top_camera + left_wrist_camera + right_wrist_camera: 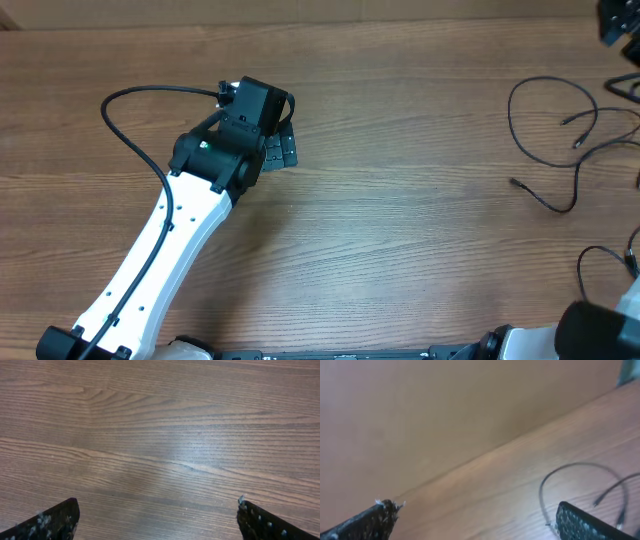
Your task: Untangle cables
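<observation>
Several thin black cables [512,115] lie in loose overlapping loops on the wooden table at the far right of the overhead view, with small plug ends [516,182] pointing inward. My left gripper [278,148] hovers over bare wood in the left half, far from them; the left wrist view shows it [157,512] open with nothing between the fingers. In the right wrist view my right gripper [480,512] is open and empty, and a cable loop [580,464] lies just beyond its right finger [585,524]. In the overhead view I can see only part of the right gripper's fingers.
A tan wall [420,420] rises behind the table's far edge. The left arm's white link [160,260] and its thick black cable [125,100] cross the left side of the table. The right arm's base [600,330] sits at the bottom right corner.
</observation>
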